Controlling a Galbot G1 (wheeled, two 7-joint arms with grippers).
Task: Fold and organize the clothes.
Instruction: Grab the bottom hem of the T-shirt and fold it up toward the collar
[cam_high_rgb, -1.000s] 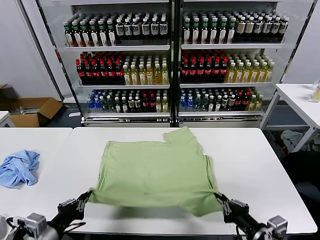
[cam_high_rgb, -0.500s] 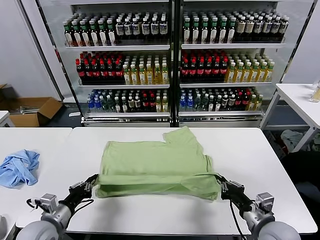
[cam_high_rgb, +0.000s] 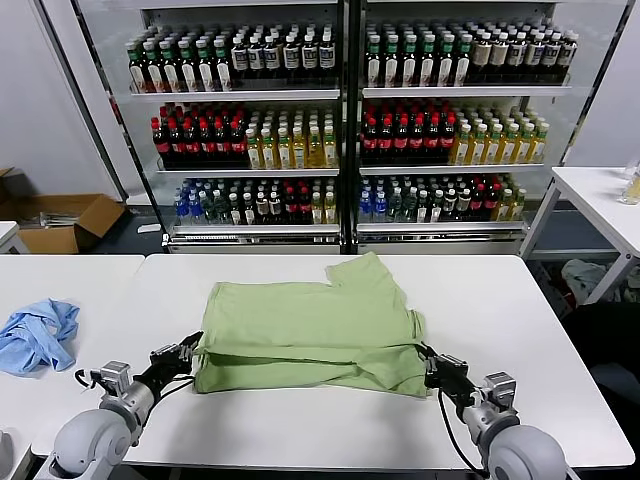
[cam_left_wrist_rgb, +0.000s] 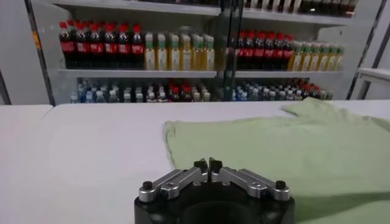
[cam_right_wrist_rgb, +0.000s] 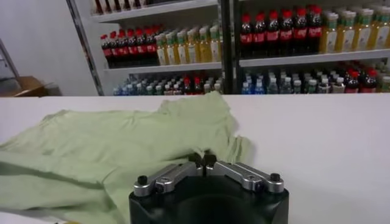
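I have the light green polo shirt (cam_high_rgb: 310, 335) lying flat on the white worktop (cam_high_rgb: 520, 300), between my two pincers, its near hem doubled up over the body. The left pincer (cam_high_rgb: 187, 352) and the right pincer (cam_high_rgb: 433, 362) each sit at a near corner of the fold, fingertips closed together (the hem's corners are still pinched between them). I judge the bottom fold is nearly laid; next I must let go and choose new corners for folding sideways

Bright, even overhead light fills the room. The white desk (cam_high_rgb: 300, 420) shows only faint shadow under the polo shirt (cam_high_rgb: 310, 335). Wrist views blur the bottle shelves (cam_left_wrist_rgb: 183, 55) slightly.
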